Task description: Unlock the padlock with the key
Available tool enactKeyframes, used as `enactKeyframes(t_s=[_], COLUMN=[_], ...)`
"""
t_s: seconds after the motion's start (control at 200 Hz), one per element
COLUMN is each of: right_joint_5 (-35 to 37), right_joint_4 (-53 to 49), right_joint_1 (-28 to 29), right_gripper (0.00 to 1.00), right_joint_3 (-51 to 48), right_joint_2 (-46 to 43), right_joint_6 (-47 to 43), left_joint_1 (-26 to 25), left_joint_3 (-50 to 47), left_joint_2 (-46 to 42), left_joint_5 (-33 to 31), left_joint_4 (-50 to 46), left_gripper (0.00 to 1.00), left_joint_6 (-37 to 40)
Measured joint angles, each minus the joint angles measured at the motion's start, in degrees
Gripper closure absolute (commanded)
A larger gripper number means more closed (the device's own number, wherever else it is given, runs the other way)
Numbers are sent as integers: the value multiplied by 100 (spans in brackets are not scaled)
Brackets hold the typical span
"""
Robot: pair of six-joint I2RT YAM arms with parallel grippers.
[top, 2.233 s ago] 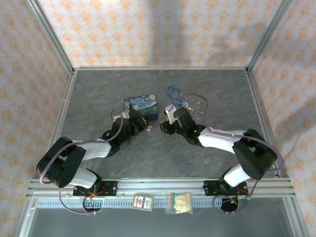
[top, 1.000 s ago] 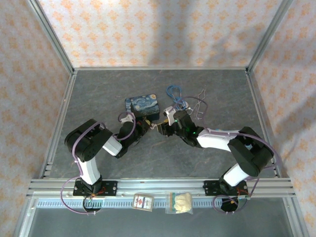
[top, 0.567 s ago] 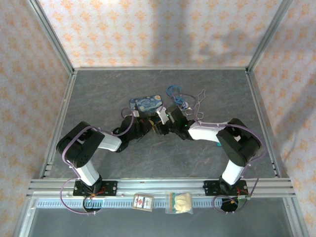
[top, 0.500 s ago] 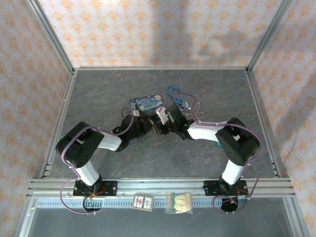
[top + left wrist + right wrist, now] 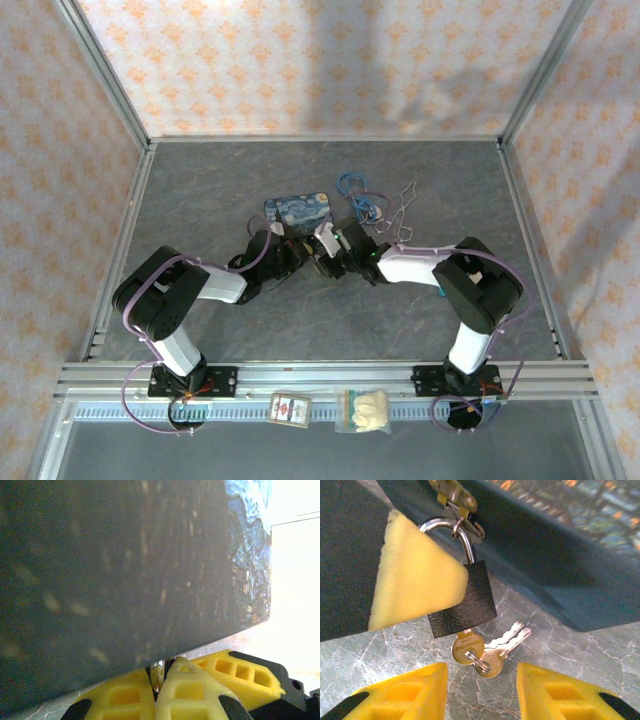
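In the right wrist view the black padlock (image 5: 470, 600) hangs by its thin shackle (image 5: 462, 535) from the hasp of the blue painted tin (image 5: 555, 565). A brass key (image 5: 467, 647) is in the padlock's bottom, and two spare keys (image 5: 507, 642) hang from its ring and lie on the table. One yellow finger (image 5: 415, 580) of my left gripper presses on the padlock's left side. My right gripper (image 5: 482, 692) is open just short of the key, touching nothing. In the left wrist view my left gripper (image 5: 161, 669) is shut on a thin metal piece (image 5: 156, 674) of the padlock, under the tin's wall.
The tin (image 5: 300, 208) lies at mid table with both grippers meeting at its near side, left gripper (image 5: 296, 252) and right gripper (image 5: 322, 250). Behind on the right are a coiled blue cable (image 5: 355, 185) and bent wire loops (image 5: 405, 205). Two small packets (image 5: 291, 408) lie on the front rail.
Both grippers have closed in on the tin's near side. The tin has shifted slightly back and to the right and turned a little. The left arm has folded in.
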Motion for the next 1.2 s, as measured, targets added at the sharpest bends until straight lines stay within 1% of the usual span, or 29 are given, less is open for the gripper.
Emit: enactKeyframes(t_s=[0.135, 0.305, 0.47, 0.601, 0.771, 0.916, 0.991, 1.046, 1.116, 1.196], right_joint_5=[-4, 70, 238, 304, 345, 291, 129, -140, -627, -1344], right_joint_4=[9, 219, 461, 588, 691, 702, 595, 404, 131, -179], right_joint_1=[61, 79, 79, 142, 140, 133, 76, -22, -190, -413], right_gripper=[60, 64, 75, 86, 99, 100, 100, 100, 100, 100], right_joint_3=[37, 37, 37, 37, 35, 37, 92, 205, 413, 691], right_joint_2=[107, 192, 293, 361, 365, 365, 365, 389, 476, 649], right_joint_6=[-9, 0, 42, 46, 46, -11, -50, -63, -72, -72], left_joint_1=[0, 0, 0, 24, 55, 66, 66, 72, 107, 153], left_joint_3=[0, 0, -2, -4, -9, -9, -9, -9, -9, -9], left_joint_2=[0, -24, -127, -160, -201, -201, -201, -201, -203, -214], left_joint_5=[0, 22, 109, 114, 109, 127, 146, 166, 219, 260], left_joint_4=[2, 0, -2, -11, -24, -22, -24, -20, -22, -26], left_gripper=[100, 100, 100, 100, 100, 100, 100, 100, 100, 100], left_joint_6=[-2, -4, -15, -24, -22, -11, 22, 105, 273, 516])
